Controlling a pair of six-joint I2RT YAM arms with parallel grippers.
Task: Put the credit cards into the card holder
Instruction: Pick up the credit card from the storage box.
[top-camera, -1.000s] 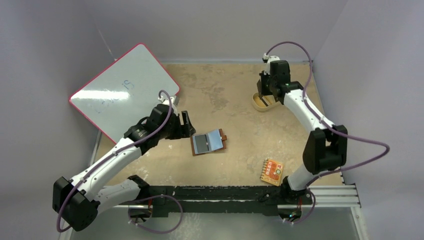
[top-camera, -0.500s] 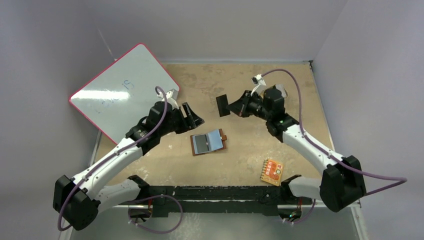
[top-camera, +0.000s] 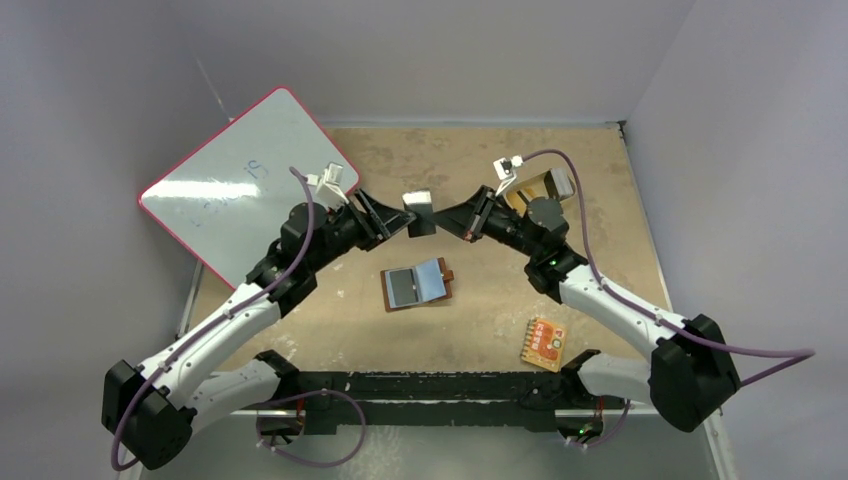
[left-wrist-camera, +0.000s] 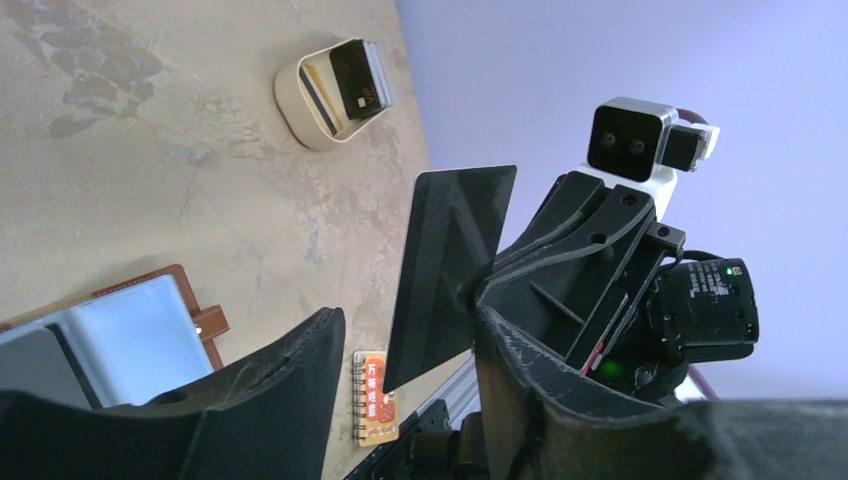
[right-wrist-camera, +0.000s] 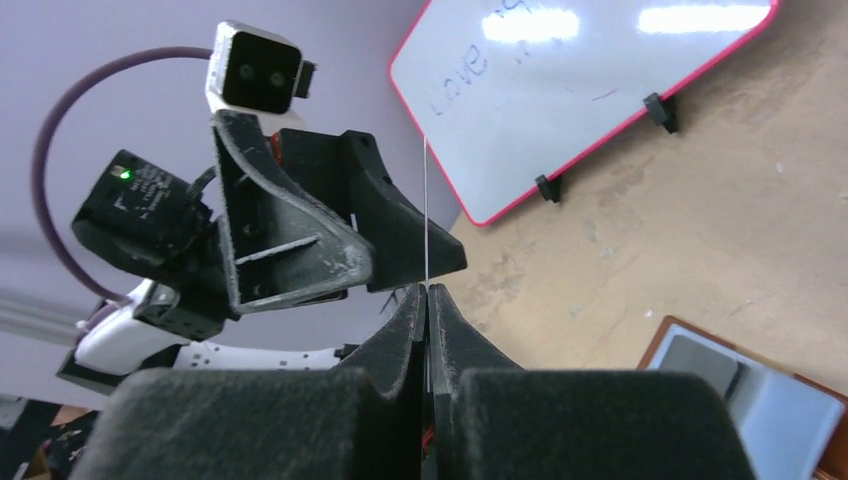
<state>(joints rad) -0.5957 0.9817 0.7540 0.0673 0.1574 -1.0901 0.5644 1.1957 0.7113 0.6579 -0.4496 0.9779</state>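
One black credit card (top-camera: 419, 213) is off the table. More cards (left-wrist-camera: 350, 82) stand in one tan dish (left-wrist-camera: 300, 115): at least two, exact number unclear. One brown card holder (top-camera: 418, 285), one orange-red notebook (top-camera: 545, 343), one whiteboard (top-camera: 240, 180).

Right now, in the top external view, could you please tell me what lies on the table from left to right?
whiteboard → card holder → orange-red notebook. Left out for overlap: the credit card held in the air and the tan dish.
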